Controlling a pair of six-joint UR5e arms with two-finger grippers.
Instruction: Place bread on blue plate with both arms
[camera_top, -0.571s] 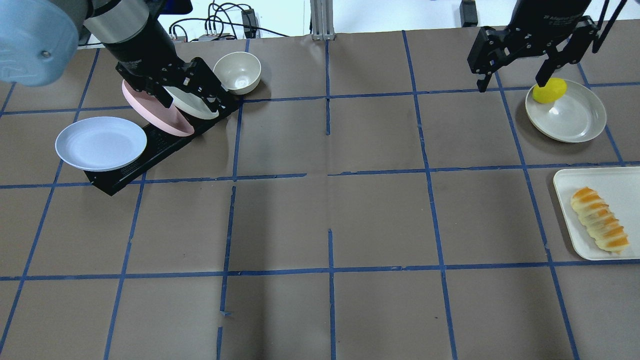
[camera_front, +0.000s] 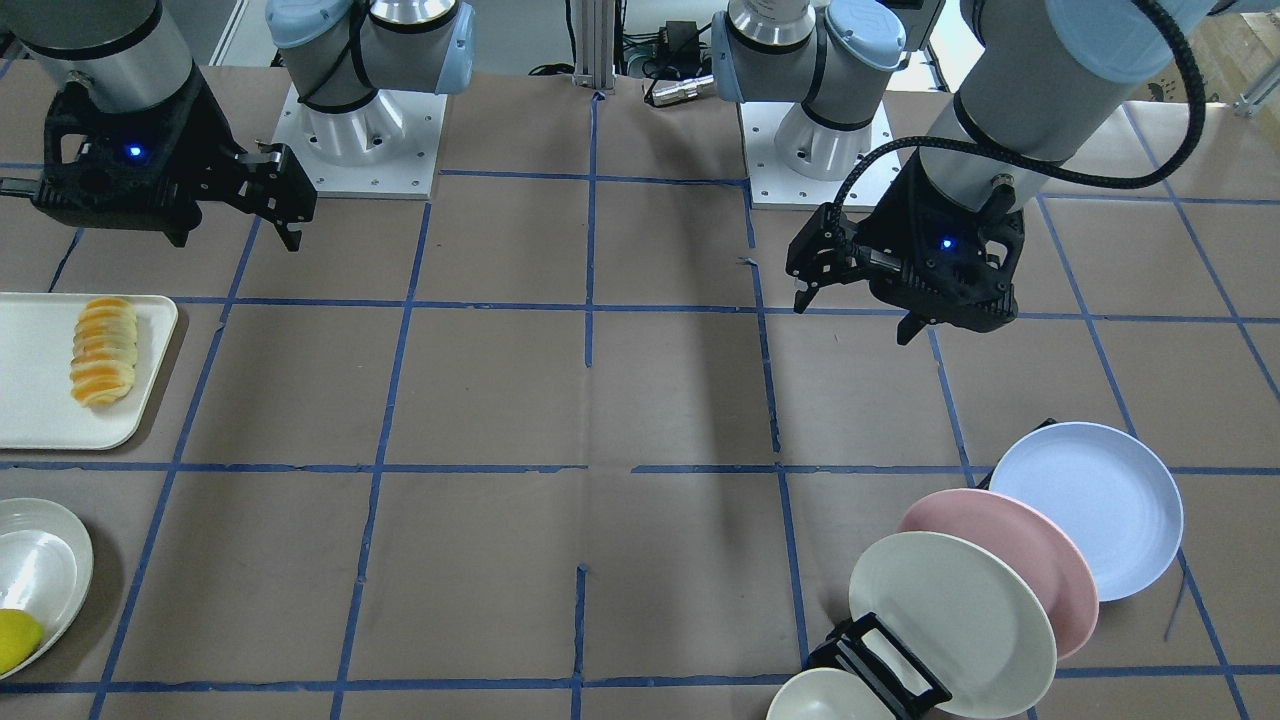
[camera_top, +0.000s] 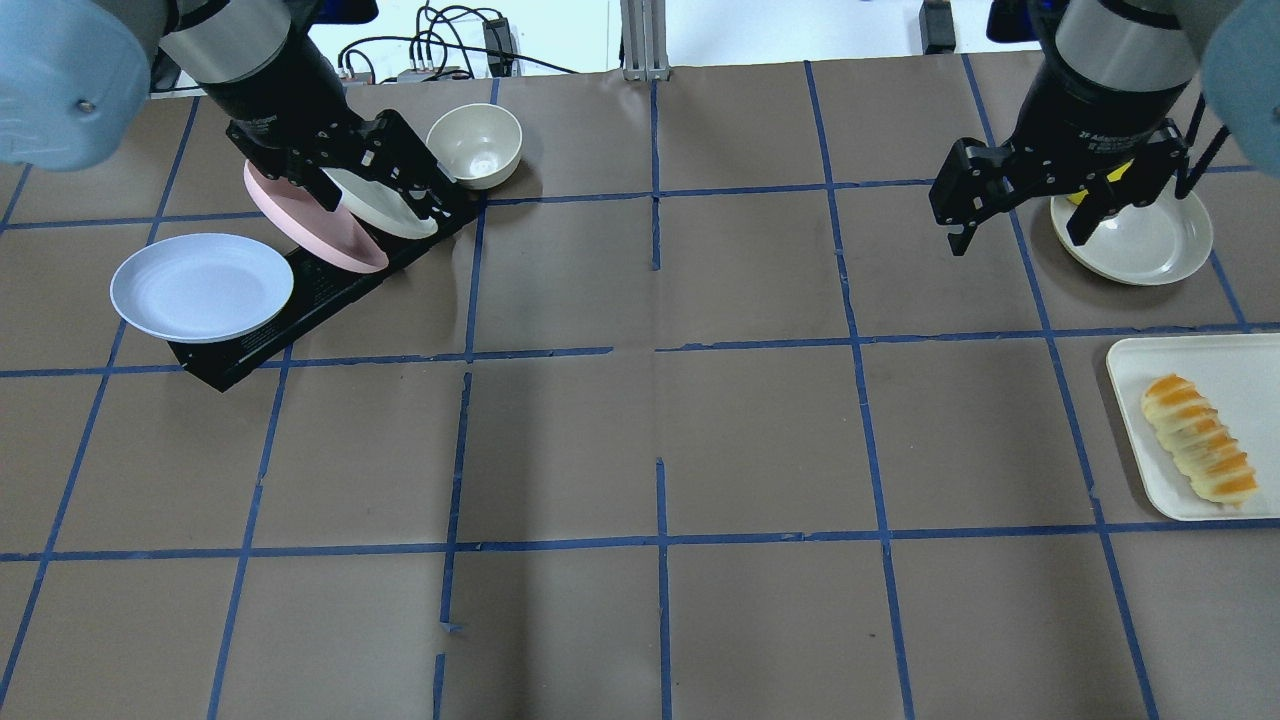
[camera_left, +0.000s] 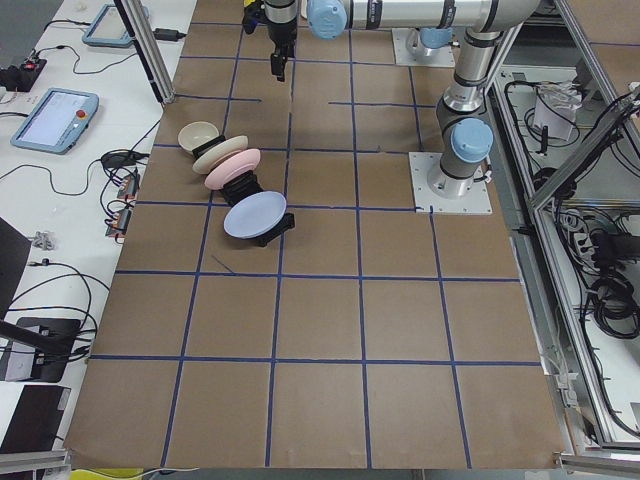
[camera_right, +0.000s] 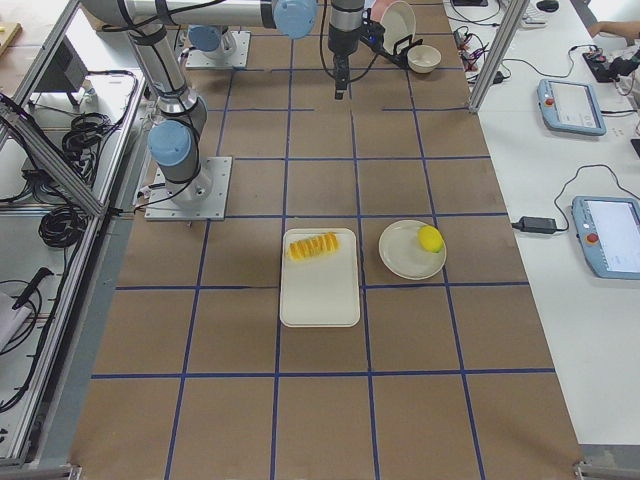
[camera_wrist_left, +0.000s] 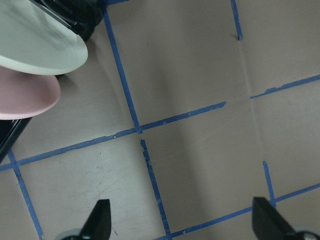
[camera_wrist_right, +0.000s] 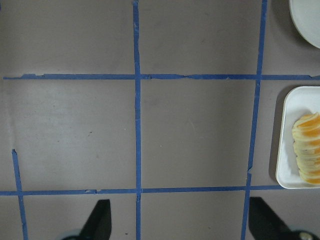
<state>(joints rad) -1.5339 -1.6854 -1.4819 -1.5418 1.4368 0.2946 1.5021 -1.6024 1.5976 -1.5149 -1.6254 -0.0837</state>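
The bread (camera_top: 1200, 440) lies on a white tray (camera_top: 1128, 420) at the table's right edge; it also shows in the front view (camera_front: 102, 350) and the right wrist view (camera_wrist_right: 309, 147). The blue plate (camera_top: 200, 287) leans at the near end of a black rack on the left, also seen in the front view (camera_front: 1085, 508). My left gripper (camera_top: 385, 200) is open and empty, high above the table, on the near side of the rack. My right gripper (camera_top: 1018, 240) is open and empty, above the table, far side of the tray.
The black rack (camera_top: 300, 300) also holds a pink plate (camera_top: 310, 225) and a cream plate (camera_top: 385, 215). A cream bowl (camera_top: 475, 145) stands behind it. A cream plate (camera_top: 1150, 245) with a lemon (camera_front: 18, 640) sits beyond the tray.
My right gripper has moved nearer in the overhead view and now covers most of the lemon. My left gripper has barely shifted.
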